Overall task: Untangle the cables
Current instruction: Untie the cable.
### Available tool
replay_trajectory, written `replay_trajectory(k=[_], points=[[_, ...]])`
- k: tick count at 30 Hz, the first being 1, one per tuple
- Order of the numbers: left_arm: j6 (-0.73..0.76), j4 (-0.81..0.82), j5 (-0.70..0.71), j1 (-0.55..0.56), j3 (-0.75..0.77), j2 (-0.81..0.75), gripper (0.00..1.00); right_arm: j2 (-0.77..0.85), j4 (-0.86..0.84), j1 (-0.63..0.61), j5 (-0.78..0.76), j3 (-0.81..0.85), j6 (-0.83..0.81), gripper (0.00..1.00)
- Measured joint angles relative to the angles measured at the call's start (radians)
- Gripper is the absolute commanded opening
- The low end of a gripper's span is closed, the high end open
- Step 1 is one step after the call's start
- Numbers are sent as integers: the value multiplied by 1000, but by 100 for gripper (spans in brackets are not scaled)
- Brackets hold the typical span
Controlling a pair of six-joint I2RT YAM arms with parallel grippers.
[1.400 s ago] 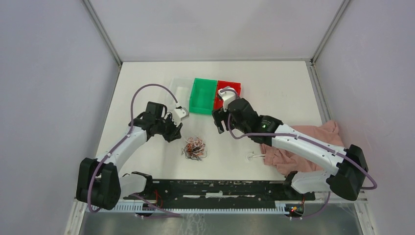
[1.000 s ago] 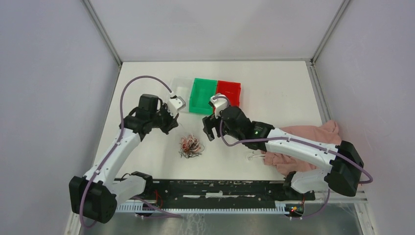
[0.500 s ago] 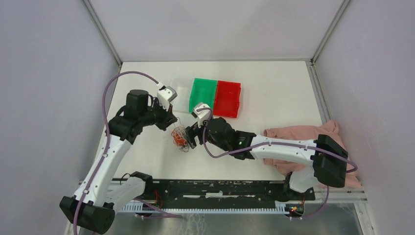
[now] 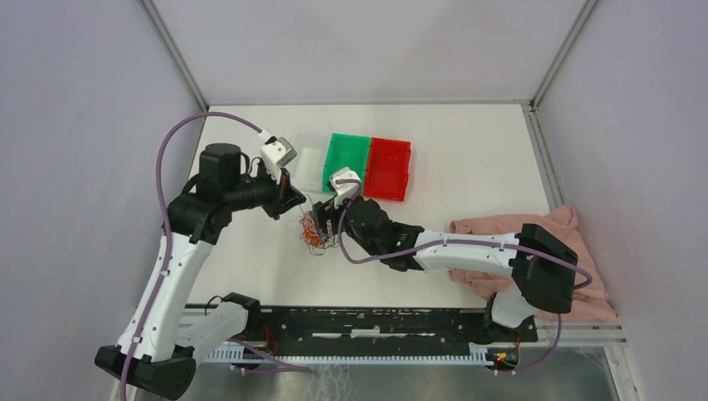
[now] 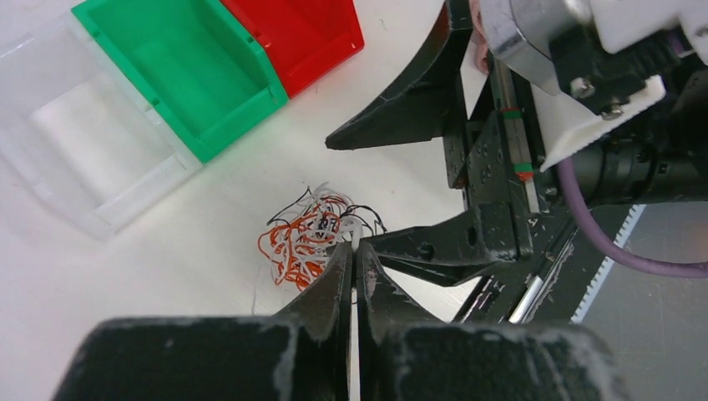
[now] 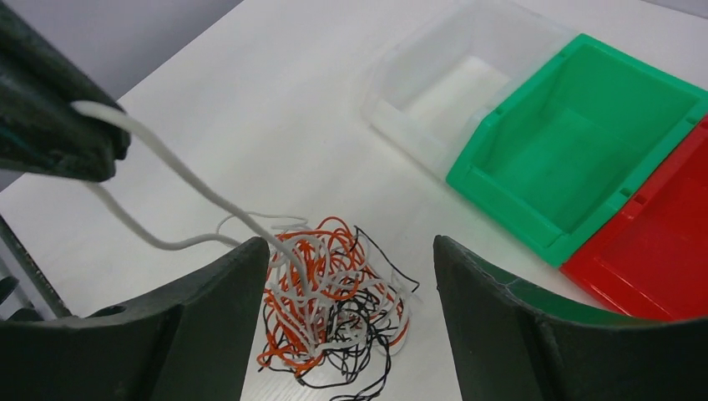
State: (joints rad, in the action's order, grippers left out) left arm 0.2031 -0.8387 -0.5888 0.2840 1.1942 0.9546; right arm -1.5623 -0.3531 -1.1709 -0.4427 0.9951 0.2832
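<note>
The right arm has swung inward and the left gripper has risen since the earlier top view. The tangle of cables (image 4: 312,236) has risen and now hangs above the surface (image 4: 467,142) near the clear bin (image 4: 307,159). The left gripper (image 4: 294,199) sits just beside the tangle and the right gripper (image 4: 323,220) over it. The left gripper is closed and the right gripper is wide open.

From the left wrist, the left gripper is pinched narrow, its tips just above the near edge of the heap. The right gripper's fingers (image 5: 434,244) are spread wide.

From the right wrist, the right gripper straddles the tangle, wide and holding nothing. A white cable (image 6: 192,188) runs from the heap up into the left gripper's pinch.

The main problem is that the whole heap has risen with that strand while nothing pins the rest. A pull could also cinch the orange and black loops tighter. The thin strand may slip from the pinch. The right gripper could also clamp that same white cable when it comes together, and the two grippers are close enough to collide.
</note>
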Motion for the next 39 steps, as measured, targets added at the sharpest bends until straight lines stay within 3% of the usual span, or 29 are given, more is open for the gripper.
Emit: replay_trajectory(k=[14,29,39], points=[[-2,-53,-86,0,49,3,3,-52,-60,0,-77,47,7,79],[-66,-51,-175,4,251,74,3,-183,-164,-1,-65,63,221,79],[-104,-29,-182,4,364,98,3,-187,-204,-1,-148,-48,272,79]])
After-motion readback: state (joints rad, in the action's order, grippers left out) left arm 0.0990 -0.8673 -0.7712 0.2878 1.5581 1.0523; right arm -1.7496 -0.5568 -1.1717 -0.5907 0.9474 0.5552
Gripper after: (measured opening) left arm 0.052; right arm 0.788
